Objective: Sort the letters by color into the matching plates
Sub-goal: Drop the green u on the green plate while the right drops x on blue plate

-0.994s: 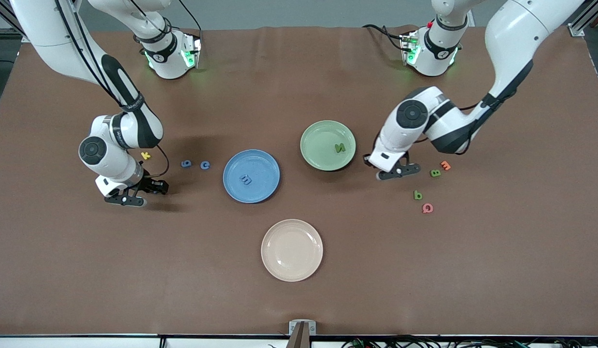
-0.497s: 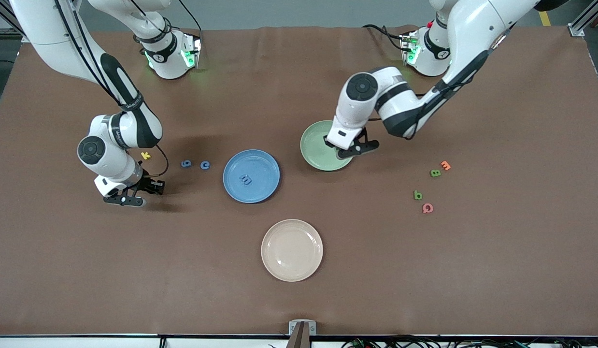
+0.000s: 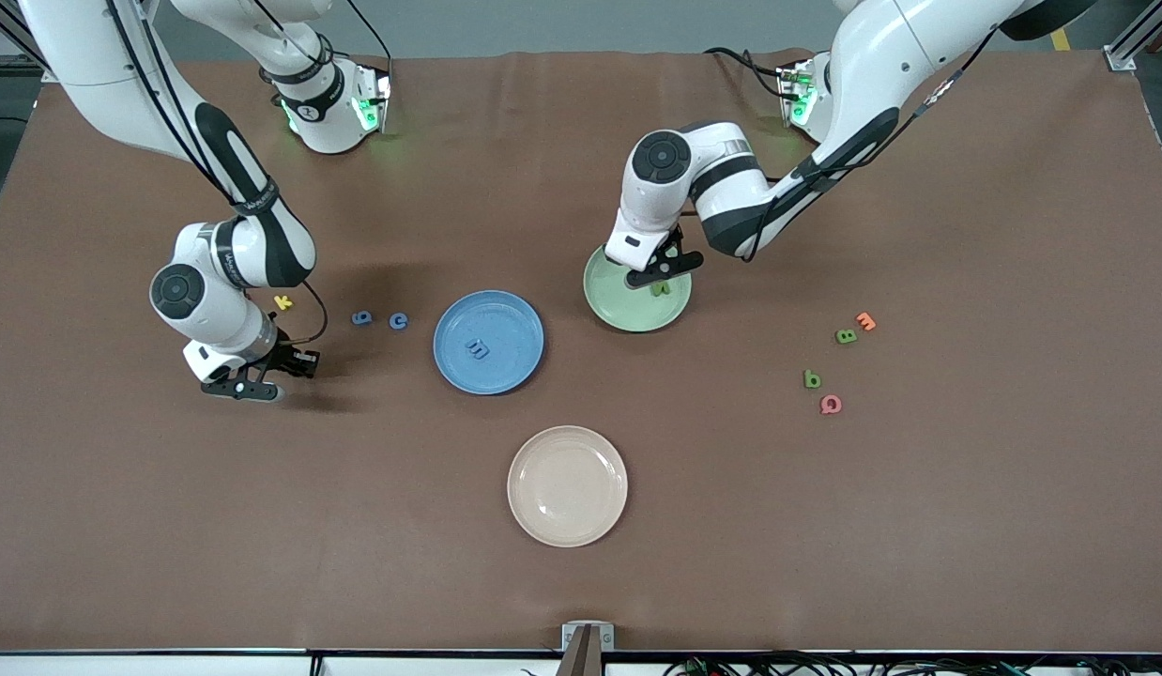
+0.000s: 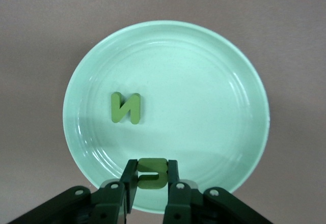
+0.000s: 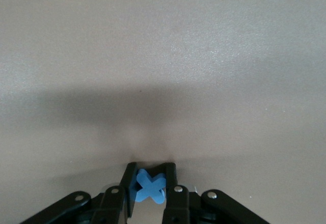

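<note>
Your left gripper (image 4: 151, 183) over the pale green plate (image 4: 214, 81), clamped on a green letter (image 4: 152, 173), your right gripper (image 5: 148, 193) low over bare table, pinching a blue X (image 5: 148, 187)

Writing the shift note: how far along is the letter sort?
Done: one green letter lies in the green plate, one blue letter in the blue plate. In hand: the left gripper holds a green letter over the green plate; the right gripper is shut on a blue X at the table. Left: two blue letters beside the blue plate, two green letters toward the left arm's end.
</note>
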`<state>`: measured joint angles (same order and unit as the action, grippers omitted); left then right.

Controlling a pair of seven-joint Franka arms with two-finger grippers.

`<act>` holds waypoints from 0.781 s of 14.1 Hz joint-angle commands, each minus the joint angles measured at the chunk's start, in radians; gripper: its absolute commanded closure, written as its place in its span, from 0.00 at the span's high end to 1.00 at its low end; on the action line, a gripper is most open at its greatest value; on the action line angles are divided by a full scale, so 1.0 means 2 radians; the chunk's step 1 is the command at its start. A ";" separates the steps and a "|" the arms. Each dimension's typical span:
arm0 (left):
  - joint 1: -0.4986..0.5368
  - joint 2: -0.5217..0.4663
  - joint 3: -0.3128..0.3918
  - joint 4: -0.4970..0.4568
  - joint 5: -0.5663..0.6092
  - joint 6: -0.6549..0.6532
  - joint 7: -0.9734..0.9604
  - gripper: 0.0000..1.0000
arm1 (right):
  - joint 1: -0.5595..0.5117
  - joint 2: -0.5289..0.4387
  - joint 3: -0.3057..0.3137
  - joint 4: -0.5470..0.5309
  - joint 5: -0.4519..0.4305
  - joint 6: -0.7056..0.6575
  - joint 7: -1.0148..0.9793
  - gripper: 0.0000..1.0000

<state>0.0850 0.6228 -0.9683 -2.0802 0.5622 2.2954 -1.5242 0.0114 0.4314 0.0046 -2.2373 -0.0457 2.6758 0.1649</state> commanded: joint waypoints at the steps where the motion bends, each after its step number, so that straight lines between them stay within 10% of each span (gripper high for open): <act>1: -0.048 0.006 0.042 0.019 -0.002 -0.003 -0.008 0.25 | -0.001 -0.012 0.005 0.013 -0.006 -0.037 0.007 0.00; 8: -0.072 0.025 0.059 0.038 0.003 0.001 -0.016 0.36 | 0.118 -0.047 0.024 0.051 -0.001 -0.128 0.214 0.00; 10: -0.071 0.025 0.059 0.038 0.003 0.001 -0.014 0.96 | 0.148 -0.044 0.044 0.069 -0.001 -0.129 0.299 0.00; 11: -0.069 0.024 0.059 0.038 0.003 0.001 -0.013 1.00 | 0.168 -0.042 0.047 0.079 -0.001 -0.129 0.335 0.00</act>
<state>-0.0503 0.6635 -0.8527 -2.0180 0.5623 2.2982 -1.5387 0.2967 0.3492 0.0869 -2.1143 -0.0448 2.4315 0.7087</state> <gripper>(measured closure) 0.608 0.736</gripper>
